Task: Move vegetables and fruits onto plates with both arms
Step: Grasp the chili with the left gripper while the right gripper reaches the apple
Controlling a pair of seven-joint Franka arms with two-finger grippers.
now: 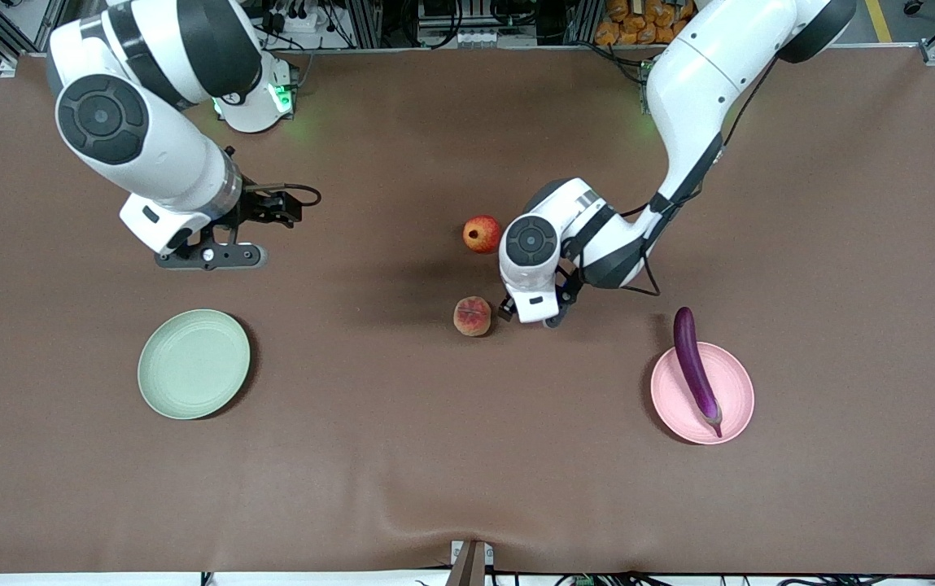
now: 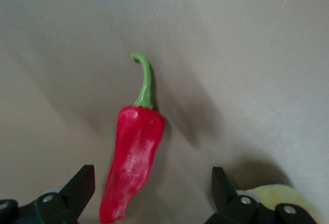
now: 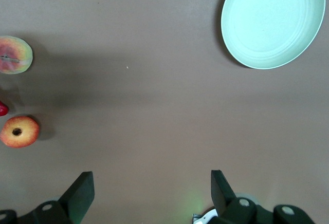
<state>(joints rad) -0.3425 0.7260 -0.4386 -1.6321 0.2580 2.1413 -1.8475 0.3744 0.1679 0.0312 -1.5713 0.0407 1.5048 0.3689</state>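
No readable writing anywhere. Left gripper (image 2: 149, 193) released, jaws wide, low over the wrinkled glossy red chili pepper (image 2: 132, 163) with thin curved green stem, between its fingers; fuzzy peach (image 1: 472, 316) just beside, round red-yellow fruit (image 1: 482, 234) near. Right gripper (image 3: 149, 193) released, moving over bare brown cloth (image 1: 402, 456), matte pale green plate (image 1: 194, 364) near. Slender purple eggplant (image 1: 695, 368) lies on pale pink plate (image 1: 734, 411).

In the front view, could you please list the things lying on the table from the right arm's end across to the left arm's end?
Green plate → peach → round red-yellow fruit → eggplant, lying on the pink plate. The peach and the round fruit nearly line up front to back; the peach is nearer to the camera.
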